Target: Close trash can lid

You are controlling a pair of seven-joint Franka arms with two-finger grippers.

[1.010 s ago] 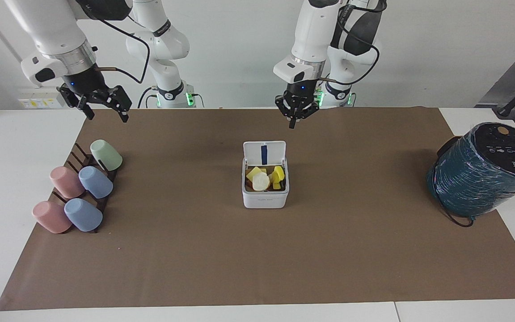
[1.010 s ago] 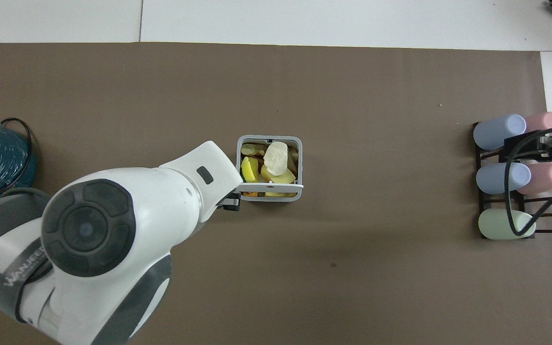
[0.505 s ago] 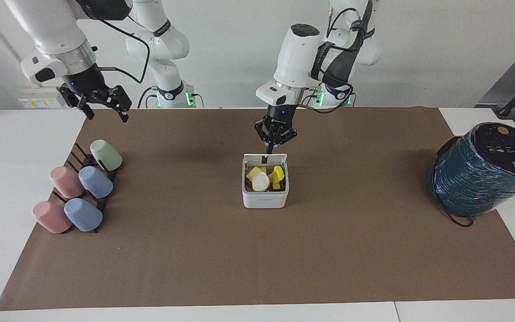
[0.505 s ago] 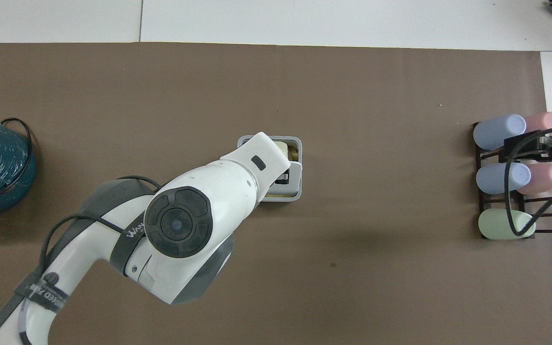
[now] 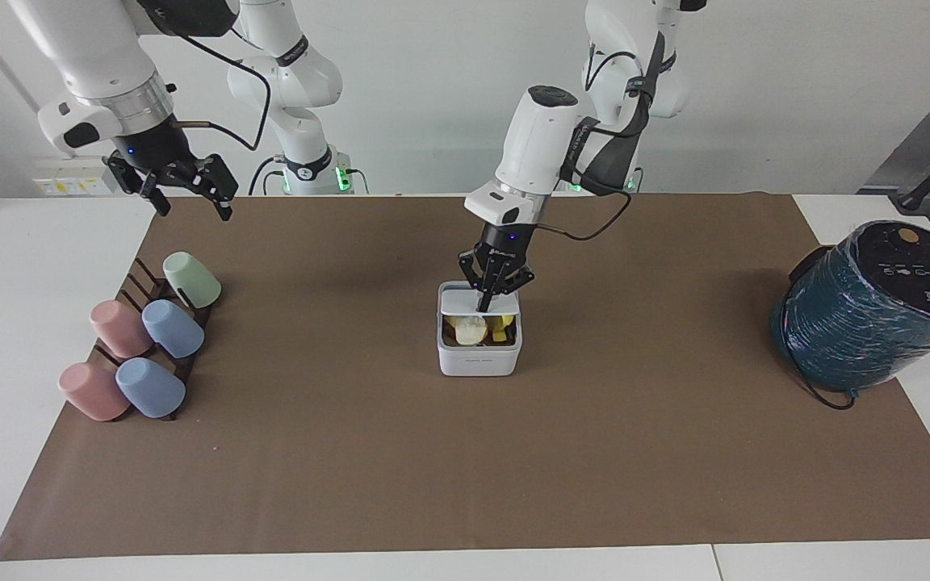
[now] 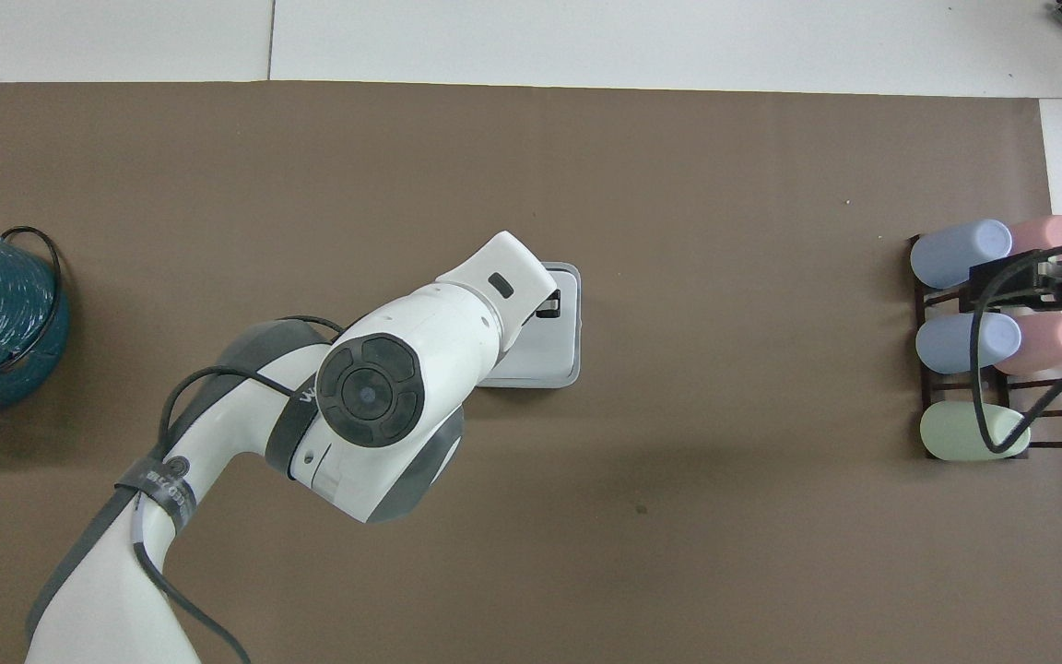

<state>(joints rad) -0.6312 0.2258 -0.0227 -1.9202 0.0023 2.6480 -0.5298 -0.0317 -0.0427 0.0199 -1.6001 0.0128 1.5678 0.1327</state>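
The small white trash can point(image 5: 479, 357) stands mid-table on the brown mat. Its white lid point(image 5: 458, 301) is tilted well down over the opening, hinged on the side nearer the robots. Yellow and white scraps point(image 5: 471, 327) still show under its free edge. My left gripper point(image 5: 483, 307) is shut and its tips press on top of the lid. In the overhead view the lid point(image 6: 545, 355) covers most of the can and the left arm hides part of it. My right gripper point(image 5: 195, 211) is open and waits in the air over the mat's edge near the cup rack.
A dark rack with several pastel cups point(image 5: 142, 339) lies at the right arm's end of the table. A large teal wrapped cylinder point(image 5: 869, 307) with a black cable stands at the left arm's end.
My left gripper has come down from above onto the lid and pushed it from upright to tilted low over the can. The right arm has not moved.
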